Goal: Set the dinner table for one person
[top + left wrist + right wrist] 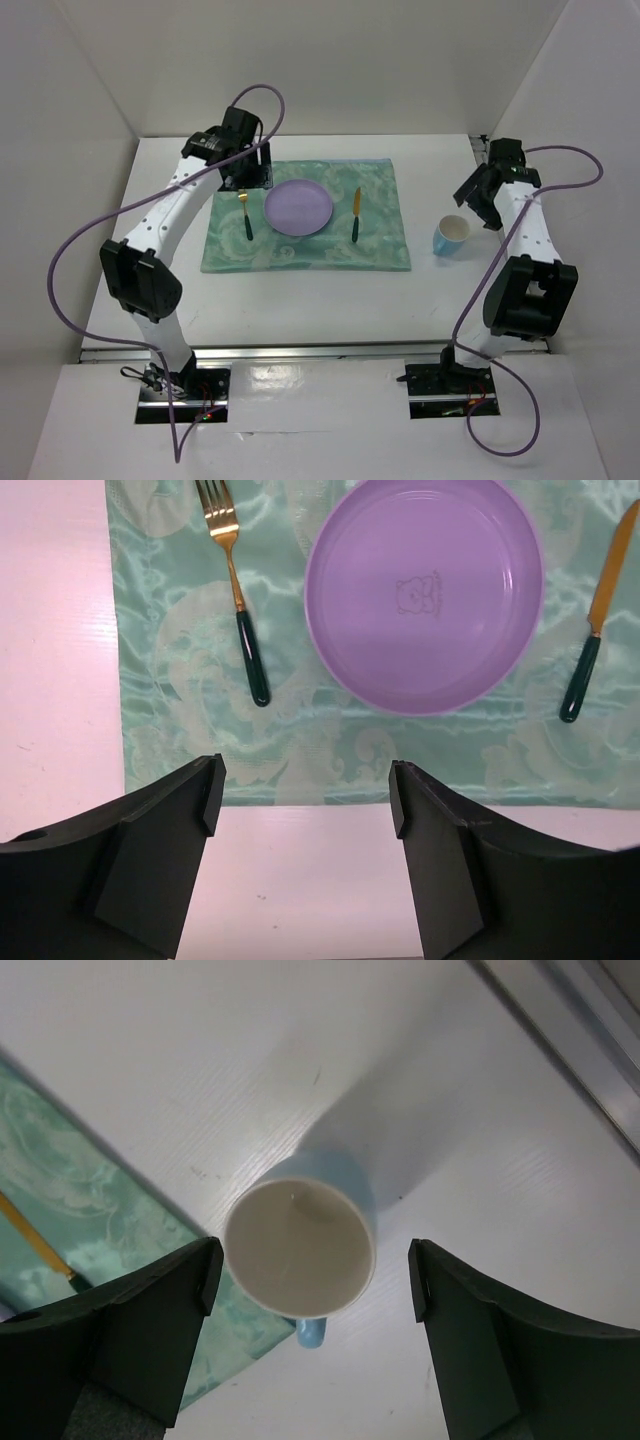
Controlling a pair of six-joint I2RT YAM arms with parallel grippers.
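Matte white dinner table (pixel 300 300); glossy patterned teal mat (pixel 380 250); round purple plate (pixel 298 207).

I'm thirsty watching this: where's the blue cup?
Top view: the blue cup stands upright on the white table, just right of the green mat, near the right gripper.

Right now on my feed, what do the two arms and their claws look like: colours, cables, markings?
The left arm and right arm both have white links joined by bulky black joint housings. A purple cable loops loosely along each. The left arm's white link carries a row of small dark dots. The left claw and right claw have matte black, wedge-shaped fingers; no markings visible.
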